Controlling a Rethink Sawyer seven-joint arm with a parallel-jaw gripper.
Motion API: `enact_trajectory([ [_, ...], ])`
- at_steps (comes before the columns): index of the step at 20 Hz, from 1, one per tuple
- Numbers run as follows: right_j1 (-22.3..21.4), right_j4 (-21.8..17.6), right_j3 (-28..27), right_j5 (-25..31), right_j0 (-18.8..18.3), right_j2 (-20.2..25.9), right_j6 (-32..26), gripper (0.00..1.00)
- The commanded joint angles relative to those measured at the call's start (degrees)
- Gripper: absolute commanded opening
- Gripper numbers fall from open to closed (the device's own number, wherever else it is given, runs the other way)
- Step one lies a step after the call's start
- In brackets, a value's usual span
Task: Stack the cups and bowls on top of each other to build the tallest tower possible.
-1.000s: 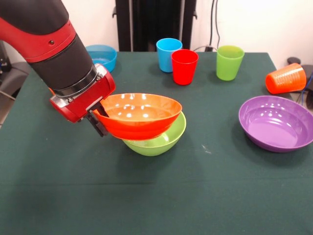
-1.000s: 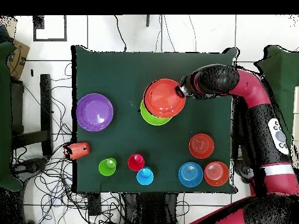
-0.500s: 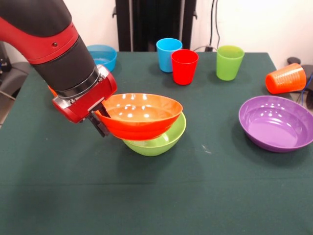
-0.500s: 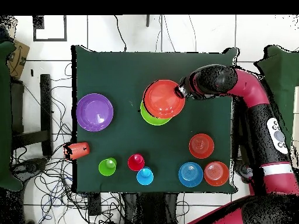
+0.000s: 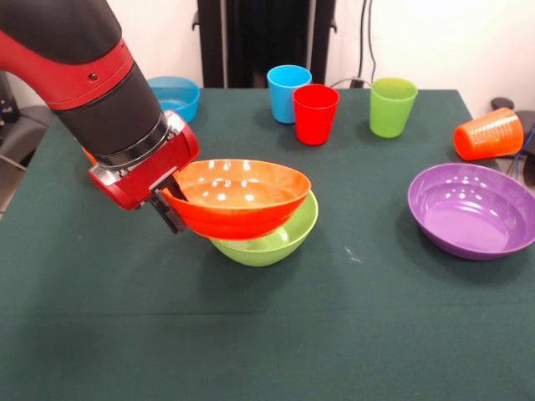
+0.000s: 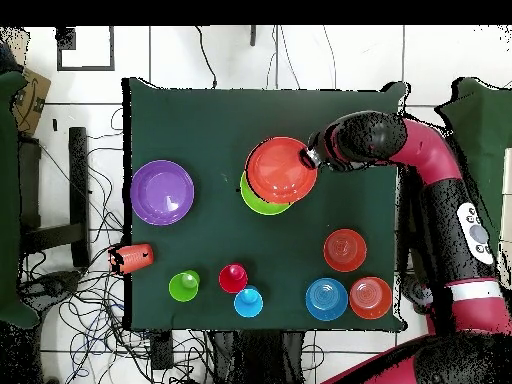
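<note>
My gripper [image 5: 171, 205] [image 6: 308, 158] is shut on the left rim of the large orange-red bowl [image 5: 241, 195] [image 6: 281, 169]. It holds the bowl just over the large lime green bowl [image 5: 272, 240] [image 6: 258, 198], offset to the left; contact cannot be told. The large purple bowl [image 5: 473, 209] [image 6: 162, 192] stands alone. The light blue cup [image 5: 288, 92] [image 6: 248, 301], red cup [image 5: 315, 113] [image 6: 233, 277] and lime green cup [image 5: 392, 105] [image 6: 184, 286] stand upright. The orange cup [image 5: 488, 134] [image 6: 132, 258] lies on its side. The small blue bowl [image 5: 173, 95] [image 6: 326, 298] and two small orange bowls [image 6: 344, 250] [image 6: 370, 297] sit apart.
The dark green table [image 5: 267, 334] [image 6: 210, 120] has its edge under the orange cup, which sticks out over it. The robot's pedestal [image 5: 263, 38] stands at the far side. Cables [image 6: 80, 300] lie on the floor beside the table.
Nothing has clearly moved.
</note>
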Motion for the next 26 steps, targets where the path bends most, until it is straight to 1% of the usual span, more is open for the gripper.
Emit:
enact_trajectory([
  [1, 0.9, -1.1, 4.8, 4.2, 2.0, -2.9, -9.5, 0.0],
  [13, 0.2, -1.2, 3.8, 8.8, 3.7, -5.1, -7.6, 0.0],
  [22, 0.2, -1.3, 4.5, 7.3, 3.4, -4.9, -7.3, 0.0],
  [26, 0.5, -1.1, 5.0, 5.0, 2.9, -4.0, -7.2, 0.0],
])
